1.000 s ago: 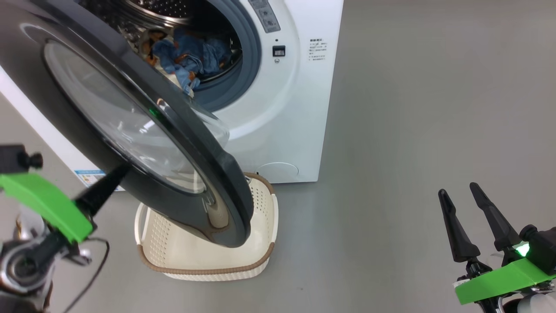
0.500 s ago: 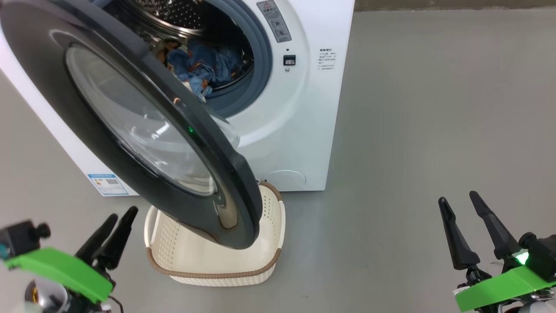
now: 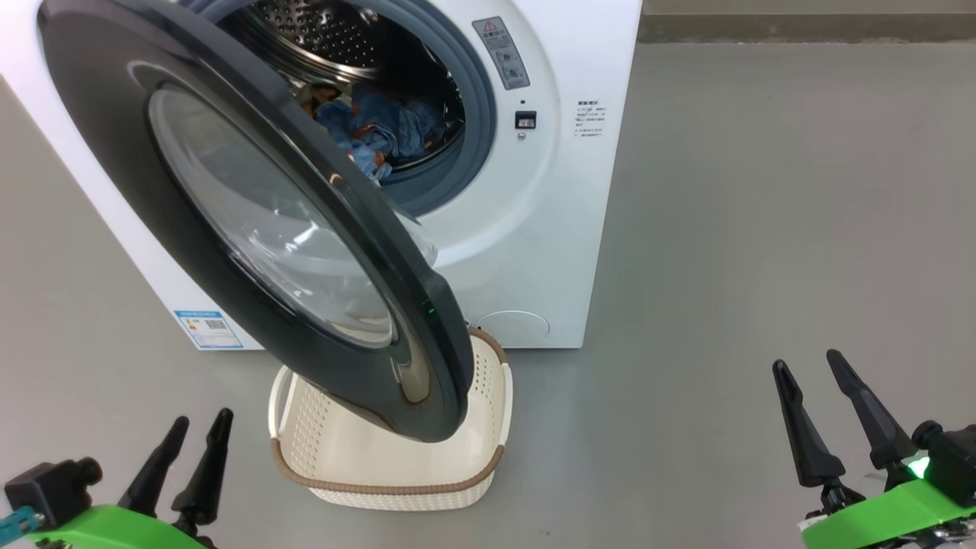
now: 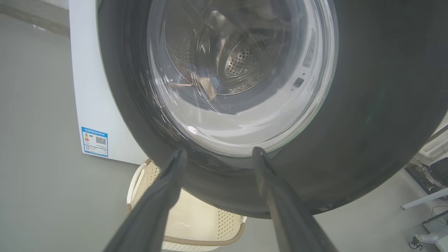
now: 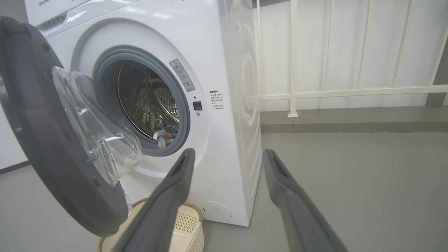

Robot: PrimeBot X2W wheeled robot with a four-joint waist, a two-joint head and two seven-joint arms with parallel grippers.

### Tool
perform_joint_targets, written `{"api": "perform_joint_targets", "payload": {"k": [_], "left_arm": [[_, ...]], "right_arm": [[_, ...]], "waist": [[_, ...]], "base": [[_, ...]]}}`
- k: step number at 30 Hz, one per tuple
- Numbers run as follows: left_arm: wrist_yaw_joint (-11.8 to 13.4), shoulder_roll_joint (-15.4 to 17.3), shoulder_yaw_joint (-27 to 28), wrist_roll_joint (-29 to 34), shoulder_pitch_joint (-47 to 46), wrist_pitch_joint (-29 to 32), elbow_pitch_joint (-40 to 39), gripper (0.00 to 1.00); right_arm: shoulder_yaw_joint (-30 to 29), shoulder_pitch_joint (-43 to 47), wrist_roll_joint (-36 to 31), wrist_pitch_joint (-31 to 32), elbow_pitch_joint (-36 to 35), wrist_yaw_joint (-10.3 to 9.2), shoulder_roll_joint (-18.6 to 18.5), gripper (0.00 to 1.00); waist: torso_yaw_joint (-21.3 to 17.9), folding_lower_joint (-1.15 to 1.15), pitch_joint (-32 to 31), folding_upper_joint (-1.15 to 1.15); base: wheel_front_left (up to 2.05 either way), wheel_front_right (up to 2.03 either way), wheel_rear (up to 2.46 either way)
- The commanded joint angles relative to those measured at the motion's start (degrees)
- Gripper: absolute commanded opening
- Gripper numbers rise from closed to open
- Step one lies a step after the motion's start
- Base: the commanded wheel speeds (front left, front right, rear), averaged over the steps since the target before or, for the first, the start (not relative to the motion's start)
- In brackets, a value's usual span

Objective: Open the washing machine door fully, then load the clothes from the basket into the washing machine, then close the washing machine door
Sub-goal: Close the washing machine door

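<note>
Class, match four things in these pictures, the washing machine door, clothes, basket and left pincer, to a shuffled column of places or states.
1 washing machine door
2 clothes
3 basket
4 left pincer

A inside the drum
B on the floor under the door's lower edge
C standing partway open
D spread wide, holding nothing

Pairs: 1-C, 2-A, 3-B, 4-D
</note>
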Motion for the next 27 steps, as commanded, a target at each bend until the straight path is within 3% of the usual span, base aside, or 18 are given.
{"api": "perform_joint_targets", "payload": {"k": [1,4,11,18,27], "left_arm": [[-0.3,1.5,3.3,3.6,-1.8,-0.8,0.3,1.0],[-0.3,0.0,6.5,7.6,-1.6,-0.9,0.5,1.0],[-0.3,-6.2,18.1,25.0,2.7,-0.9,-1.8,1.0],[-0.3,-11.2,24.0,39.6,6.7,-0.9,-5.2,1.0],[-0.3,-16.7,29.5,47.5,9.7,-0.9,-6.2,1.0]], "right_arm": [[0.7,0.0,-0.5,-0.4,-1.1,0.31,-1.3,1.0],[0.5,0.1,-0.5,-0.4,-1.1,0.31,-1.3,1.0],[0.5,0.1,-0.5,-0.4,-1.0,0.31,-1.2,1.0],[0.4,0.2,-0.5,-0.4,-0.9,0.31,-1.2,1.0],[0.4,-0.4,-0.5,-0.4,-0.7,0.31,-1.1,1.0]], "waist": [[0.2,0.0,-0.2,0.0],[0.3,0.0,-0.3,0.0],[0.0,0.0,-0.4,0.0],[-0.2,0.0,-0.2,0.0],[-0.4,0.0,0.4,0.0]], "base": [[0.0,0.0,0.0],[0.0,0.0,0.0],[0.0,0.0,0.0],[0.0,0.0,0.0],[0.0,0.0,0.0]]}}
